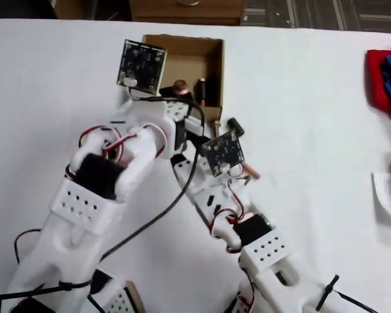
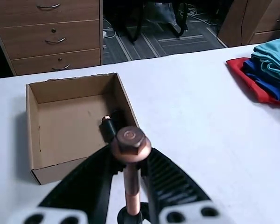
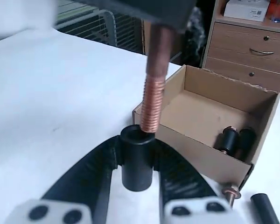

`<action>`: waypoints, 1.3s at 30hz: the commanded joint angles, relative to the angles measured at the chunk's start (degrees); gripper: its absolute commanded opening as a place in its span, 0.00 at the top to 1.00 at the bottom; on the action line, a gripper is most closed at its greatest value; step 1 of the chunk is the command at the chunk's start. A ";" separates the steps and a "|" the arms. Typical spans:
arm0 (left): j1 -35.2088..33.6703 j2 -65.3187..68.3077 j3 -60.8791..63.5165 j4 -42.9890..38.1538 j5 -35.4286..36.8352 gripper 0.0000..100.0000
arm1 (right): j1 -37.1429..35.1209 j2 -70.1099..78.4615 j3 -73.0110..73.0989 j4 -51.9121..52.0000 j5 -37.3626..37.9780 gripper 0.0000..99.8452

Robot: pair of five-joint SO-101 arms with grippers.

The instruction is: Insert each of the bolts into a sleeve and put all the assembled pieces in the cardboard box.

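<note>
The left gripper (image 2: 130, 163) pinches a copper bolt (image 2: 130, 142) by its shaft, hex head up towards the wrist camera and threaded end pointing down. Below it, the right gripper (image 3: 136, 151) is clamped on an upright black sleeve (image 3: 136, 164). In the right wrist view the bolt's thread tip sits right at the sleeve's mouth, perhaps just inside it. The rim hides how deep it goes.

Both grippers meet just in front of the near wall of the cardboard box (image 2: 35, 135), which lies open-topped on the white table (image 1: 300, 78). Against one side wall inside the box lie an assembled piece (image 3: 227, 140) with a copper head showing and a second dark piece (image 3: 246, 136) touching it.

Just outside the box's near corner a loose bolt (image 3: 231, 193) and a loose sleeve (image 3: 263, 207) lie on the table, close beside the right arm. From there a wide stretch of white tabletop runs to folded red and blue cloths (image 2: 263, 70) at the table's edge. The box's far wall stands near the table's far edge, with wooden drawers (image 2: 51, 32) on the floor beyond
</note>
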 commanded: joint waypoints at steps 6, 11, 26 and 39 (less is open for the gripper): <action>0.53 -0.35 -0.40 -1.23 0.26 0.97 | -0.22 -2.07 -3.34 -0.22 0.53 0.98; 0.53 -0.35 -0.31 -1.14 0.26 0.97 | 1.19 -2.42 -3.52 -0.22 0.53 0.98; 0.09 -0.44 4.44 -1.32 0.35 0.97 | 2.33 -2.51 -3.69 -0.22 0.53 0.98; -0.62 -0.88 3.47 7.56 -0.09 0.85 | 2.59 -2.07 -3.69 -0.22 0.53 0.98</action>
